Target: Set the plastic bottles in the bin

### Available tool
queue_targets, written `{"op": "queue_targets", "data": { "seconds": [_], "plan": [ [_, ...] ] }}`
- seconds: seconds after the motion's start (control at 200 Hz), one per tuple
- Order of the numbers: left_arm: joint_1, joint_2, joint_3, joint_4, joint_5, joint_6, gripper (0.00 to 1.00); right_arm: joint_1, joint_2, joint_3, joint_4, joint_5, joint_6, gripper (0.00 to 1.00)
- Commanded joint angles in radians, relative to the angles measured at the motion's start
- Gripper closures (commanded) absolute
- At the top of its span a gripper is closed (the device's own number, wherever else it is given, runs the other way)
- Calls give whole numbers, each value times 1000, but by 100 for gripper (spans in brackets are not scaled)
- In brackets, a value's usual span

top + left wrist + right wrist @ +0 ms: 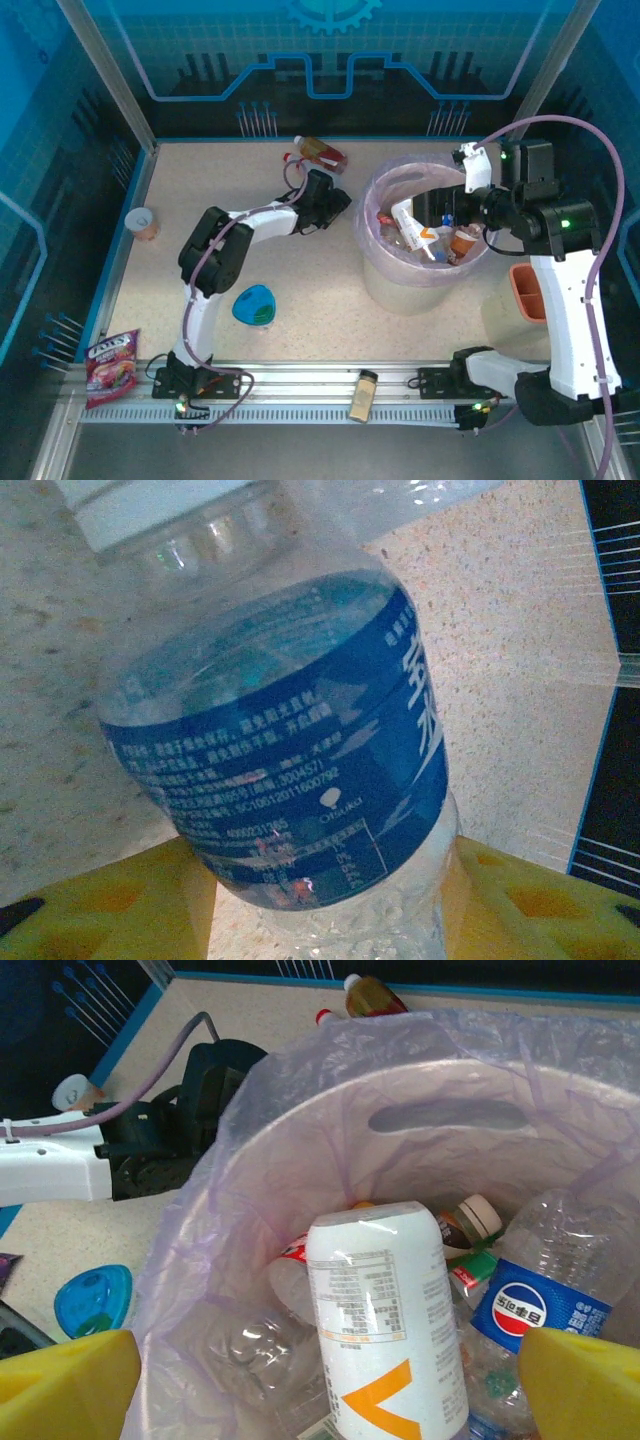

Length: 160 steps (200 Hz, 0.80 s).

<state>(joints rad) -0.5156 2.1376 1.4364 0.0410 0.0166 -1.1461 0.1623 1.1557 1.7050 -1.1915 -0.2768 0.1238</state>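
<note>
The left arm (215,250) reached across the speckled beige counter (310,335) toward its far middle. In its wrist view the yellow left fingers (110,905) pressed in on either side of a clear plastic bottle with a blue label (290,780). The bottle had a white cap, and the counter showed behind it. Just beyond the arm's end, near the far edge, lay an amber bottle with a red label (320,152).

The large round translucent pinkish-white bin (400,290) (lined with a thin lilac plastic bag) stood on the right half of the counter. The yellow right fingers (60,1380) hung above its opening, spread wide apart with nothing between them. Several bottles lay inside the bin. A white-labelled bottle with an orange mark (385,1330) was in the middle. A clear bottle with a blue, red and white round logo (540,1305) lay to its right, and a brownish bottle with a pale cap (472,1222) lay behind them. A handle slot was cut into the bin's far wall.

A small tan paper cup (145,224) stood near the left edge. A small blue teardrop-shaped dish (254,304) sat beside the left arm. A red snack packet (110,360) lay at the near left corner. A small jar with a brownish lid (363,395) lay on the rail between the two bases, and an orange tub (527,290) sat at the right edge.
</note>
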Motion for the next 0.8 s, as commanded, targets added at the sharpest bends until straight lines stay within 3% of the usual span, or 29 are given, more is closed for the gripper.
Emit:
{"op": "queue_targets", "data": {
  "seconds": [0.0,0.35,0.535,0.675,0.796],
  "plan": [
    [-5,-74,-78,-79,-56,25,45,-10,-15,-6,22,-51,15,3],
    [-20,-402,-312,-86,-124,131,49,14,-14,-32,112,-71,51,5],
    [-14,-599,-380,-102,-21,370,46,82,26,-23,189,-125,95,6],
    [-6,-776,-404,-129,89,541,46,209,94,26,225,-53,101,6],
    [-3,-899,-426,-108,173,600,45,293,169,72,273,-35,121,6]
  ]
}}
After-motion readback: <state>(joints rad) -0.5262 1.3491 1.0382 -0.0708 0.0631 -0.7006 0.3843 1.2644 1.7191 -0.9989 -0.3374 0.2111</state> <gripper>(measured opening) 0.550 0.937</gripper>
